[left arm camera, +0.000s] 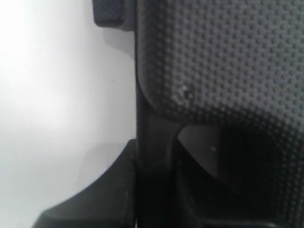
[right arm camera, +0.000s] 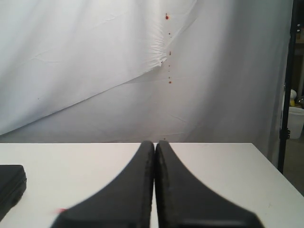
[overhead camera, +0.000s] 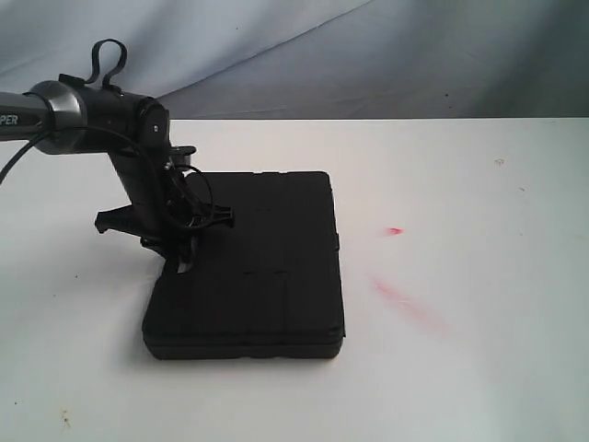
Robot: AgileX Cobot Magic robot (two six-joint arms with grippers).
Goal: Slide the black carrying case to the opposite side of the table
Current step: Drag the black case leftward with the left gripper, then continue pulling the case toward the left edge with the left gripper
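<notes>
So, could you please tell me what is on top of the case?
Only the left gripper, clamped on the case at its left edge; the lid is otherwise bare. The spot beneath is hidden.

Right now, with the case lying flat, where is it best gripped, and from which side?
Pinch the raised rim of the case where the left gripper stands, coming from above. The case lies flat on the table, too wide to span; only that thin rim fits between jaws.

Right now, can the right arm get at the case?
Probably yes. The right gripper, shut, sits over bare table with nothing between it and the case; the left gripper occupies only its left edge.
</notes>
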